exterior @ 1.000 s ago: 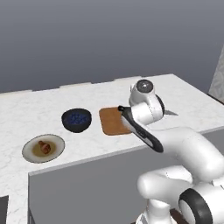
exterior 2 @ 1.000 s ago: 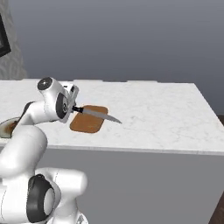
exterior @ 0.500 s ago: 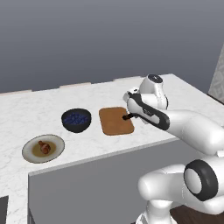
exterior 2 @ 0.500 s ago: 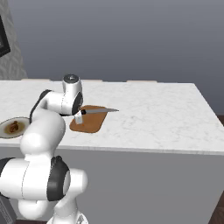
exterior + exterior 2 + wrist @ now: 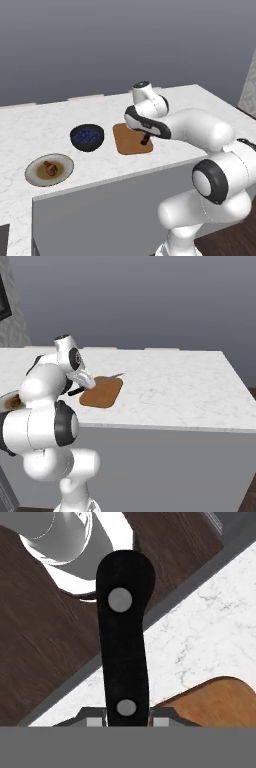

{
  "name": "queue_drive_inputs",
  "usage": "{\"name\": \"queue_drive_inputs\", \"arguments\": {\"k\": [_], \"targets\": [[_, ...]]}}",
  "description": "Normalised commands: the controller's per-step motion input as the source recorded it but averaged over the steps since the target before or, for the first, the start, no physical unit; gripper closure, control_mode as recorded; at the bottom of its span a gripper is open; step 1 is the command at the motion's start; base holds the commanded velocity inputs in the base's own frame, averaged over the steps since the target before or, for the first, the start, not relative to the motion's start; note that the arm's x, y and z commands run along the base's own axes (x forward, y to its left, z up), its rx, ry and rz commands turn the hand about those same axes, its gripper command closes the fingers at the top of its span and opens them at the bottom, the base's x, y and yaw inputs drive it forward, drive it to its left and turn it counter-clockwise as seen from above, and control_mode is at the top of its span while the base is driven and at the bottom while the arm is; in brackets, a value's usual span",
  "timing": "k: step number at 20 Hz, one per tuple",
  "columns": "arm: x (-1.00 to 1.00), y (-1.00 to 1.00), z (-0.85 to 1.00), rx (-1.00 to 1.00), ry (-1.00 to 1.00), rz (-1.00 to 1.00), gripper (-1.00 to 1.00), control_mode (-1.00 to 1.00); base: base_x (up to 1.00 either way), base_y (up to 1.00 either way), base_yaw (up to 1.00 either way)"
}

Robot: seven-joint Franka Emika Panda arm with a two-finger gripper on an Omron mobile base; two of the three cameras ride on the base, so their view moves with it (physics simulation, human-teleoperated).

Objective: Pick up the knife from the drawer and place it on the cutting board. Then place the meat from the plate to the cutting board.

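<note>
Clearly the jaws are pinched tight on the black handle of the knife (image 5: 125, 642); in the hand view the handle rises straight up from between the two finger tips (image 5: 161, 721), its two silver rivets in plain sight. The gripper (image 5: 145, 140) hangs low over the near right part of the cutting board (image 5: 129, 140), and from the right base view the knife's (image 5: 102, 379) narrow silver blade reaches out level over the board's (image 5: 102, 393) far edge, the tip just past it above the marble. Whether any part of the knife touches the wood I cannot tell.

Just left of the board on the worktop (image 5: 30, 135) sits a dark bowl of blue berries (image 5: 87, 137), close beside the board but not touching it. Further left and nearer the front edge lies the plate (image 5: 49, 170), with the meat (image 5: 50, 167) resting on its brownish centre, well apart from the gripper. The robot's own white arm sweeps in from the right over the worktop's front edge, and the bowl stands between the board and the plate.
</note>
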Motion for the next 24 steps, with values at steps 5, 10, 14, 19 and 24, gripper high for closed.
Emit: {"name": "queue_drive_inputs", "arguments": {"k": [5,10,14,19,24], "targets": [[-0.01,-0.35,-0.48,0.19,-0.18,0.19,1.00,-1.00,0.00,0.00,0.00],[0.09,-0.27,-0.34,0.21,-0.30,0.21,1.00,-1.00,0.00,0.00,0.00],[0.50,0.11,-0.18,-0.01,-0.03,0.13,1.00,-1.00,0.00,0.00,0.00],[0.67,0.10,-0.23,-0.04,0.01,0.12,1.00,-1.00,0.00,0.00,0.00],[0.28,0.05,-0.07,-0.04,0.04,0.06,1.00,-1.00,0.00,0.00,0.00]]}}
